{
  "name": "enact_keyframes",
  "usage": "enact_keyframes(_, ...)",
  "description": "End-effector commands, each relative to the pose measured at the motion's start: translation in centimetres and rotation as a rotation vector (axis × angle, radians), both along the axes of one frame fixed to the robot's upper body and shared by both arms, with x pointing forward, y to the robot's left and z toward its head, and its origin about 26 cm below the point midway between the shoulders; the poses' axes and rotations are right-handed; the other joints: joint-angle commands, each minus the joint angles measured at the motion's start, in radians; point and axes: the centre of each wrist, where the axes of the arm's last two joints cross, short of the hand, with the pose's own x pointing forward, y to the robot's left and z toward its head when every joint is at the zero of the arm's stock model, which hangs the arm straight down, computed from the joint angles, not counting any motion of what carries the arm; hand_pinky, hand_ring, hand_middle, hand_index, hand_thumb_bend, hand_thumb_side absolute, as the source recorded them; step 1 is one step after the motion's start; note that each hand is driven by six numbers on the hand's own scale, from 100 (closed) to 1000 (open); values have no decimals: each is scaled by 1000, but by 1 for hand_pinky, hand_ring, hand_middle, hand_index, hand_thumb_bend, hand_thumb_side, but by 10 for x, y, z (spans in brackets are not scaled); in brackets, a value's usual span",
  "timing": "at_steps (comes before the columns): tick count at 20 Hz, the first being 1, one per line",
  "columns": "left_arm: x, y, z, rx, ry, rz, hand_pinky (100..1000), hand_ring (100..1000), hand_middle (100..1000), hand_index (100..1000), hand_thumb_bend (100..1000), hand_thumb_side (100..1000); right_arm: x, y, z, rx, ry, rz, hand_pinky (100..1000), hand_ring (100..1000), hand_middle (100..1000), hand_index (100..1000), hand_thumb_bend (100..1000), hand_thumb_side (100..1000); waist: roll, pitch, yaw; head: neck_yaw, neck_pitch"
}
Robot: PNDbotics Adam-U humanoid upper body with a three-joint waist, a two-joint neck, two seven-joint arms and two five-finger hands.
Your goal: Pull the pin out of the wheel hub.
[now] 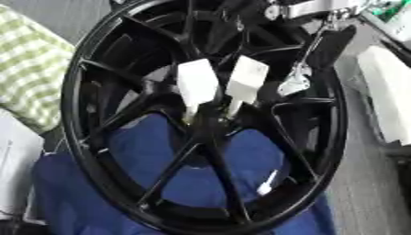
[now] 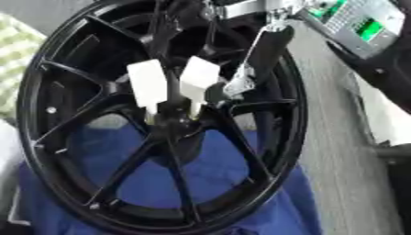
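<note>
Blue cloth [image 1: 217, 156] backs the black wheel hub [image 1: 205, 114] with two white pins [image 2: 148, 85]; right hand [image 2: 261, 55] reaches in, its grip indiscernible.

Black wheel hub [image 1: 205, 114] — two white pins [image 1: 197, 84].

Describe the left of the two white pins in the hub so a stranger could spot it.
Find the big black wheel lying on blue cloth. Two white block-headed pins stand at its centre. The left pin is the one farther from the robot's right hand.
</note>
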Motion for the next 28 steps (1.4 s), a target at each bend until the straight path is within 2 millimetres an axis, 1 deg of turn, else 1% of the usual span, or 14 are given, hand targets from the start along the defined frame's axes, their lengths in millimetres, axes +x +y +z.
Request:
enact_keyframes(1,-4,4,11,13,-37,13,713,615,544,727,113,723,-2,-9,8,-316,-87,140,926,833,754,879,433,298,5,-18,1,-2,-8)
enact_keyframes(6,-4,4,11,13,-39,14,713,615,544,727,114,723,-1,-15,6,-335,-89,118,923,832,748,866,441,258,5,-17,0,-3,-10)
enact_keyframes(10,-4,4,11,12,-39,14,713,615,544,727,114,724,0,-16,5,-338,-86,114,922,825,725,847,409,233,5,-16,-1,-3,-9)
enact_keyframes(12,-4,4,11,13,-38,13,714,615,544,727,114,724,1,-15,4,-335,-83,115,922,825,722,844,405,236,5,-16,-2,-3,-9)
enact_keyframes(13,-4,4,11,13,-39,13,714,615,545,727,114,724,1,-15,4,-333,-79,115,921,817,697,827,365,239,5,-16,-1,-3,-8)
enact_keyframes(15,-4,4,12,13,-40,13,714,615,545,727,114,724,1,-15,3,-331,-69,112,920,813,686,819,346,235,4,-16,0,-4,-8)
enact_keyframes(16,-4,4,12,12,-41,13,714,615,544,727,114,724,2,-15,2,-330,-64,110,918,806,670,804,309,226,4,-16,0,-4,-8)
enact_keyframes(17,-4,4,12,12,-41,13,714,615,544,727,114,724,2,-15,1,-328,-58,107,918,806,668,802,305,225,4,-16,1,-4,-8)
enact_keyframes(18,-4,4,12,11,-41,13,714,615,544,727,114,725,3,-15,-1,-328,-52,104,915,797,640,774,261,208,3,-16,2,-4,-9)
enact_keyframes(20,-4,4,11,10,-40,12,714,615,545,727,115,725,4,-15,-3,-330,-40,98,914,790,624,757,225,194,3,-16,3,-4,-8)
enact_keyframes(21,-4,4,11,10,-40,12,714,616,545,727,115,725,5,-16,-5,-331,-35,95,913,785,610,746,251,176,2,-16,3,-4,-8)
enact_keyframes(22,-4,4,12,10,-41,13,714,616,545,727,115,724,5,-16,-7,-333,-29,93,911,780,597,733,197,185,2,-15,4,-3,-7)
enact_keyframes(27,-5,4,13,9,-45,13,715,616,545,727,115,724,1,-20,-13,-356,-15,86,902,750,544,688,165,182,0,-14,7,-4,-6)
enact_keyframes(28,-5,4,13,8,-46,13,715,616,545,728,115,724,0,-21,-14,-358,-14,86,897,732,498,647,151,180,0,-14,8,-5,-6)
